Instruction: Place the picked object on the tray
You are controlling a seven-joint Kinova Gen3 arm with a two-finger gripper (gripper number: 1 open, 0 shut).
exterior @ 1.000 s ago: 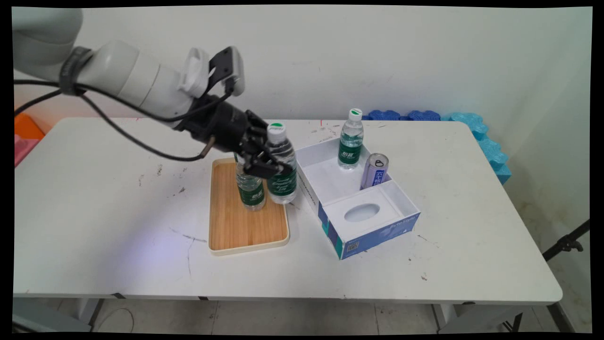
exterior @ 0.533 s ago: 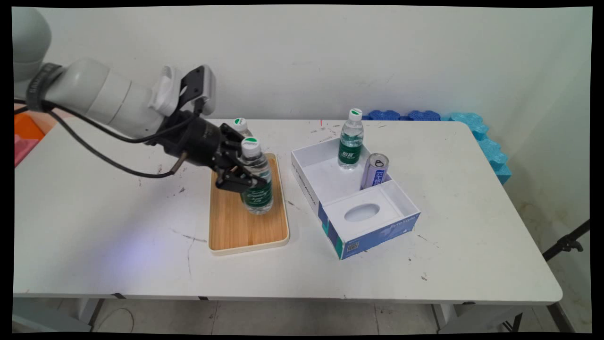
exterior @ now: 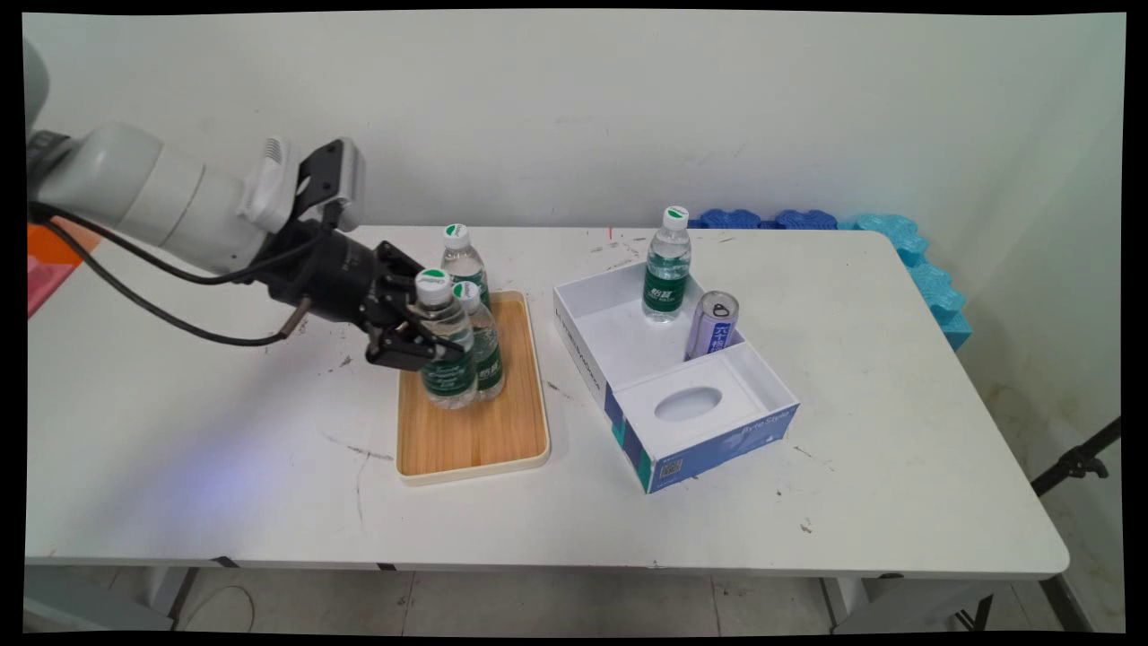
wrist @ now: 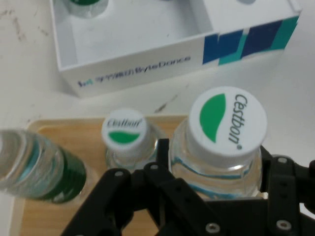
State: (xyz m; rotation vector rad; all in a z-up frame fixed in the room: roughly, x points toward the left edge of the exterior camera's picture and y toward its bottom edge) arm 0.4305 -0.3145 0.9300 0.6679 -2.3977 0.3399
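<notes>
Black two-finger gripper [exterior: 437,341] is closed around a clear plastic water bottle with a green label and a white cap [exterior: 444,345], which is held over the left side of the wooden tray with a cream rim [exterior: 475,440]. Two more clear water bottles [exterior: 484,345] are seen on the tray just behind it. A white and blue cardboard box [exterior: 673,377] is set to the right on the white table [exterior: 224,449], and another water bottle [exterior: 667,265] and a silver and blue drink can [exterior: 713,325] are kept in it.

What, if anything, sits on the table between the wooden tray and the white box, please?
Nothing stands there. In the main view, only a bare strip of white table with a few dark scuff marks separates the wooden tray from the white box.
</notes>
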